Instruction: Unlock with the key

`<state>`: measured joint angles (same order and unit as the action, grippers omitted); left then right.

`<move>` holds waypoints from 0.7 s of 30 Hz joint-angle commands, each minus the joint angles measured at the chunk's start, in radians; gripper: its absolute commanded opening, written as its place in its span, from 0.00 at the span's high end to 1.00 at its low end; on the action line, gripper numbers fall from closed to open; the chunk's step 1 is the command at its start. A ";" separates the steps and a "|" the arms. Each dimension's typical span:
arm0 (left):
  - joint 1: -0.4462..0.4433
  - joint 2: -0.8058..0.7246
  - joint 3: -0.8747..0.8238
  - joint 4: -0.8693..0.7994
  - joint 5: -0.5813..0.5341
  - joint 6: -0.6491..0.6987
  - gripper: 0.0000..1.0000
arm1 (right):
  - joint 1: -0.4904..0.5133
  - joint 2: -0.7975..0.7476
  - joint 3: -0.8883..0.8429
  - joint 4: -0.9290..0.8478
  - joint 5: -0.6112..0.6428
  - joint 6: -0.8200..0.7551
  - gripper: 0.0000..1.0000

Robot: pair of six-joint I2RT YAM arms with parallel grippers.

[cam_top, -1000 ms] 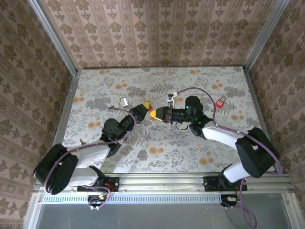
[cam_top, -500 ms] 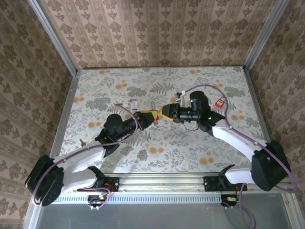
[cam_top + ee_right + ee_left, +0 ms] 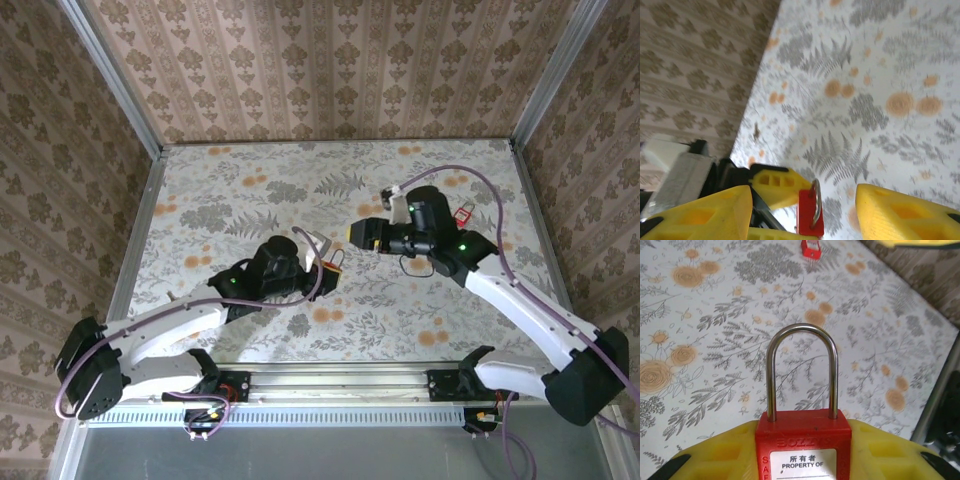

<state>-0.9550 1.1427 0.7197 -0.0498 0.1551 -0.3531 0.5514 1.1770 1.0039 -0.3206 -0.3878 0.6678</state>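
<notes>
Red padlock [image 3: 803, 440] sits clamped between left fingers [image 3: 725, 450], shackle closed. Right fingers [image 3: 700, 215] stand apart, empty. Risk: any off-axis push from the right could twist the padlock in its grip.

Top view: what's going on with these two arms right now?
The left hand is clamped on a red padlock and holds it off the table, its shackle pointing away from the hand. Both ends of the shackle sit in the body, so it looks locked. The right hand is open and empty, a short way off, facing the lock. A second red padlock lies on the table beside the right arm.
</notes>
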 commanded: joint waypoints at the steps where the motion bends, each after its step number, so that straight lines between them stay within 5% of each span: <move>1: -0.024 0.021 0.057 -0.021 -0.046 0.064 1.00 | 0.050 0.052 0.003 -0.069 0.077 -0.025 0.44; 11: -0.051 0.039 0.069 -0.017 -0.068 0.075 1.00 | 0.105 0.134 0.005 -0.082 0.093 -0.001 0.60; 21: -0.084 0.061 0.073 -0.036 -0.106 0.095 1.00 | 0.114 0.150 0.013 -0.112 0.146 0.022 0.99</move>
<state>-1.0183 1.1988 0.7479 -0.0906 0.0669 -0.2901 0.6621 1.3197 1.0039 -0.4011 -0.3050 0.6842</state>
